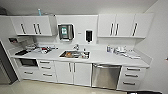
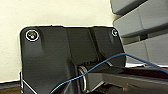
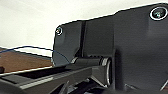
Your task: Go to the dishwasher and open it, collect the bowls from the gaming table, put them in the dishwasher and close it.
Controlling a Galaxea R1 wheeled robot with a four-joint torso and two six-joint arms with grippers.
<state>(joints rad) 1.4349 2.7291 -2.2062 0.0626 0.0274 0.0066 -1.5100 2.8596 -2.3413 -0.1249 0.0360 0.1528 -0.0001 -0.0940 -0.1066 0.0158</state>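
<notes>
The dishwasher stands under the white counter, right of the sink, with a stainless-steel front and a horizontal bar handle along its top. Its door is closed. The bowls and the gaming table are out of view. In both wrist views the robot's own dark plate fills most of the picture, with pale wall and floor behind it.
A sink with items in it is set in the counter's middle. White cabinet doors and drawers flank the dishwasher. Clutter lies on the counter at left and right. Wall cabinets hang above. A pale floor lies before the units.
</notes>
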